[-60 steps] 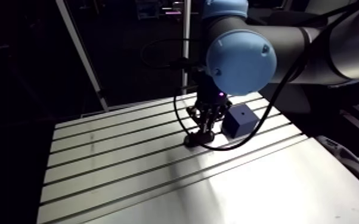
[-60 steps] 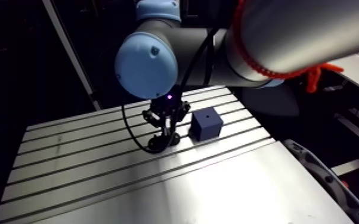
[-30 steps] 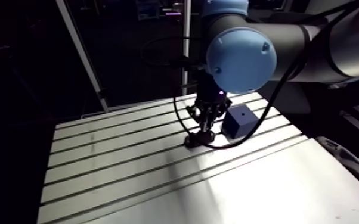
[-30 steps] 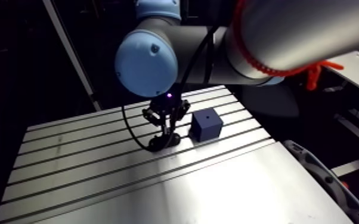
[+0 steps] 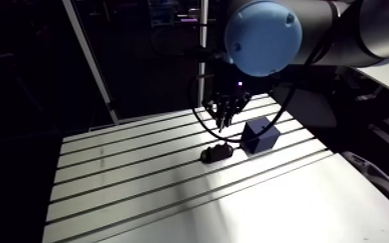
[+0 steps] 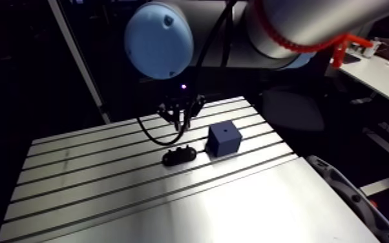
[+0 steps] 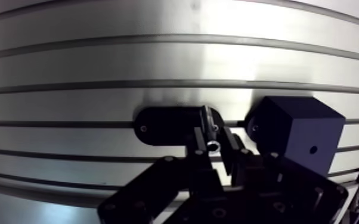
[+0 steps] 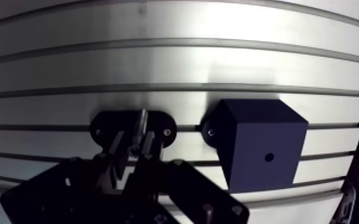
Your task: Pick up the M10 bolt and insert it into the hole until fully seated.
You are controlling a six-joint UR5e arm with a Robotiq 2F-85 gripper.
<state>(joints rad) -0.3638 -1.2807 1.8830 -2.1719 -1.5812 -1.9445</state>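
Your gripper point(image 5: 223, 124) hangs straight down above the black holder point(image 7: 164, 126), beside the blue block point(image 7: 298, 140). Its fingers point(image 7: 198, 152) pinch the slim bolt point(image 7: 207, 121), nearly closed.

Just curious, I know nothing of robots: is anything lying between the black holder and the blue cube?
Nothing. In the wrist view only a narrow strip of bare table separates the holder and the cube.

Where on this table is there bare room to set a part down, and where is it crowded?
The table is bare beside the holder, away from the cube, and across the wide near strip before both. Crowded: the narrow gap between holder and cube, with the pincer hanging above the holder.
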